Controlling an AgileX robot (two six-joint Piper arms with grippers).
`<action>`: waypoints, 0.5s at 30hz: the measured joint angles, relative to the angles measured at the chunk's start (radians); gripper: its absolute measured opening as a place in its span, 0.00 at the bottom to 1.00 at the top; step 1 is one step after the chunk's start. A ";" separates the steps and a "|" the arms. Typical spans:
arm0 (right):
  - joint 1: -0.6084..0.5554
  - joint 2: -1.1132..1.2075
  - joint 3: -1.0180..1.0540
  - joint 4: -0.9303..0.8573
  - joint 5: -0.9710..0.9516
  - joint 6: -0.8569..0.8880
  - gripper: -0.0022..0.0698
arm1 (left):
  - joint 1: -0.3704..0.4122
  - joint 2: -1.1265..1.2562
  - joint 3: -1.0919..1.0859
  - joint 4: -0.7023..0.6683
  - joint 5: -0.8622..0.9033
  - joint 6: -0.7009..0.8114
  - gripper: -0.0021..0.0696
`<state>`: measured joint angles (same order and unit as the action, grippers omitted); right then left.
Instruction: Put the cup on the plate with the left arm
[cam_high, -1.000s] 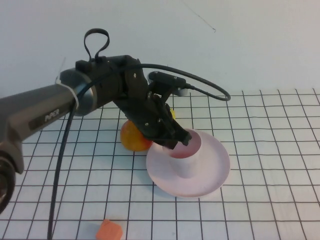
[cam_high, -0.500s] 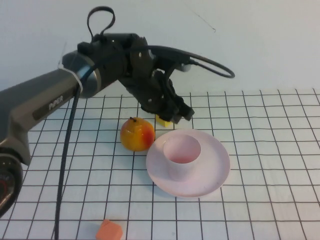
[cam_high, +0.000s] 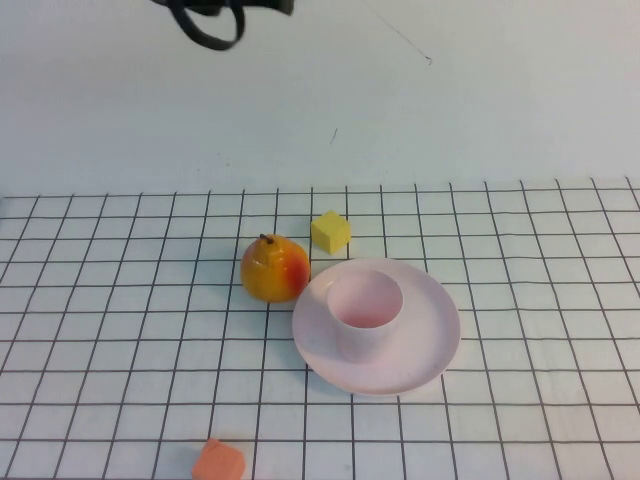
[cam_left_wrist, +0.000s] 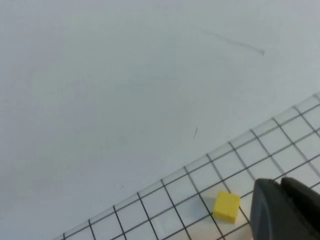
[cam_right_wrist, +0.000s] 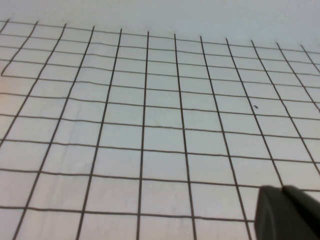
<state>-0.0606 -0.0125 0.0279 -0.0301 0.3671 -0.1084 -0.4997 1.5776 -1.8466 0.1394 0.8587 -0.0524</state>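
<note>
A: Two items logged together: the cup (cam_high: 364, 312) stands upright on the plate (cam_high: 376, 326), left of the plate's middle; a second ago our left gripper was at the cup's rim; now it has let go and risen, so we judge the task done.

B: Left arm (cam_high: 213, 18) in the high view: only a black cable loop at the top edge; gripper itself out of that frame.

A: Left wrist view supplies it: left gripper (cam_left_wrist: 285, 209) as a dark finger pair, seemingly closed together, holding nothing, high above the table.

B: Also high view only: pear-like fruit (cam_high: 273, 268) beside the plate; orange piece (cam_high: 218, 462) at the near edge.

A: Right gripper (cam_right_wrist: 287, 212): right wrist view only; over bare grid cloth (cam_right_wrist: 150, 115); closed, holding nothing.
</note>
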 joint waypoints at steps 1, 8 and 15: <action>0.000 0.000 0.000 0.000 0.000 0.000 0.03 | 0.000 -0.042 0.014 0.000 -0.009 -0.011 0.03; 0.000 0.000 0.000 0.000 0.000 0.000 0.03 | -0.002 -0.343 0.344 -0.066 -0.168 -0.025 0.03; 0.000 0.000 0.000 0.000 0.000 0.000 0.03 | -0.002 -0.595 0.664 -0.113 -0.260 -0.036 0.03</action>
<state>-0.0606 -0.0125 0.0279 -0.0301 0.3671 -0.1084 -0.5020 0.9828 -1.1825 0.0260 0.5992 -0.0883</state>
